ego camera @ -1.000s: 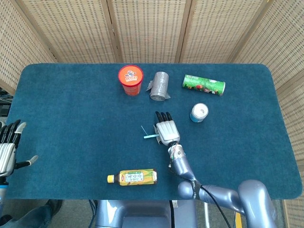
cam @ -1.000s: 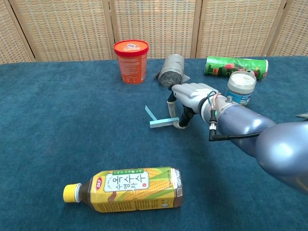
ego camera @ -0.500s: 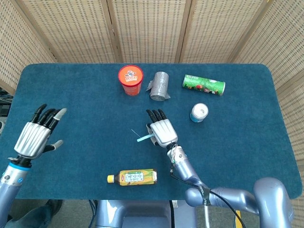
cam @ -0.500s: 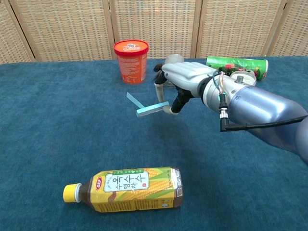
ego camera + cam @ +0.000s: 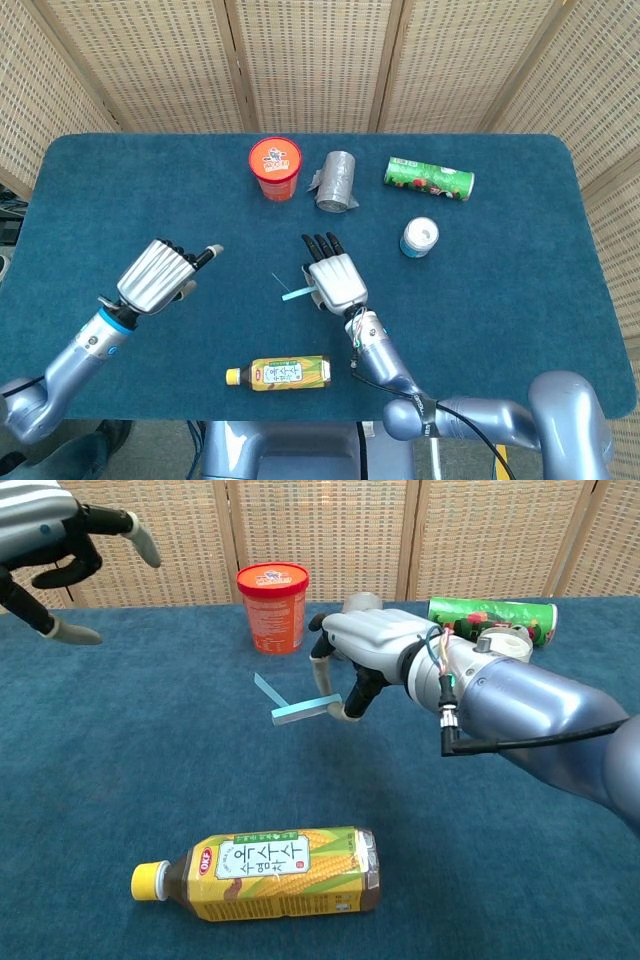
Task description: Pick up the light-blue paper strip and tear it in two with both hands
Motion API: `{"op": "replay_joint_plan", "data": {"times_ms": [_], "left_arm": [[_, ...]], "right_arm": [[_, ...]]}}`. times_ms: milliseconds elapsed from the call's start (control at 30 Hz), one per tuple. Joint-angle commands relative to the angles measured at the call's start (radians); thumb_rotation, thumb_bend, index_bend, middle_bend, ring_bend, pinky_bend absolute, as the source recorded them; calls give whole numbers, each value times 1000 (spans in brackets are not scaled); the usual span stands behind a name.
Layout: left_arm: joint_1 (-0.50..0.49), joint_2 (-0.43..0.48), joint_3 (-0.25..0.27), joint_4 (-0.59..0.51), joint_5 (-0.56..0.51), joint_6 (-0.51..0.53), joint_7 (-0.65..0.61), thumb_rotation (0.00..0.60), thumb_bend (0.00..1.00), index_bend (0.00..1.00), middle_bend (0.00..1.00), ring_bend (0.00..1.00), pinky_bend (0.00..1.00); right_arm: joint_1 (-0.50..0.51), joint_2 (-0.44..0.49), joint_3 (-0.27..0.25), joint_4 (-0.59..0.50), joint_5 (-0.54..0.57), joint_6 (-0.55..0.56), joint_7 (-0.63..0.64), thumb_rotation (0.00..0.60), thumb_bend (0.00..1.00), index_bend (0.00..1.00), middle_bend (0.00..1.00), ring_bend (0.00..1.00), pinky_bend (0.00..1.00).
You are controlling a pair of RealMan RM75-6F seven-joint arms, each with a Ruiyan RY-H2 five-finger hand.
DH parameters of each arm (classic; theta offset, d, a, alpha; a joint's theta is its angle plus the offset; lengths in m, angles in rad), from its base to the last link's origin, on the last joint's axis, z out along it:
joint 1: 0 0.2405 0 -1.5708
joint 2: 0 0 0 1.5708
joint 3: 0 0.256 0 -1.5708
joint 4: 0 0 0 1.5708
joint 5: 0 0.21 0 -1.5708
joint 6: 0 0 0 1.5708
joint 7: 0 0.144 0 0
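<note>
The right robot hand point(image 5: 365, 650) pinches the light-blue paper strip point(image 5: 300, 708) by its right end, and has lifted it off the worktop point(image 5: 520, 300); a second ago the strip lay just above the cloth, further right and nearer. It now hangs in the air left of that robot hand, bent into a V, free end pointing left.

The left robot hand point(image 5: 160, 275) has swung in from the left edge toward the middle. It holds nothing, its fingers partly curled with one pointing out toward the strip; the two are well apart.

Judgement: pick-up is done, and the second grasp on the free end comes next, then the tear.

The corn tea bottle point(image 5: 262, 874) lies near the front edge, the red cup point(image 5: 272, 606) and grey roll point(image 5: 337, 180) at the far side.
</note>
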Motion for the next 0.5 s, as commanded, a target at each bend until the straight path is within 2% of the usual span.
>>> {"op": "replay_joint_plan", "data": {"times_ms": [33, 300, 500], "left_arm": [[-36, -30, -2, -21, -50, -62, 24, 600, 0, 342, 884, 883, 920], [-89, -73, -8, -30, -120, -140, 85, 600, 0, 372, 886, 884, 920], [-127, -186, 11, 55, -151, -170, 66, 600, 1, 385, 888, 884, 920]], "right_arm": [[5, -4, 0, -2, 10, 0, -10, 600, 507, 581, 51, 0, 0], [13, -19, 3, 5, 33, 0, -11, 600, 517, 581, 54, 0, 0], [12, -30, -2, 21, 35, -1, 2, 600, 517, 581, 54, 0, 0]]}}
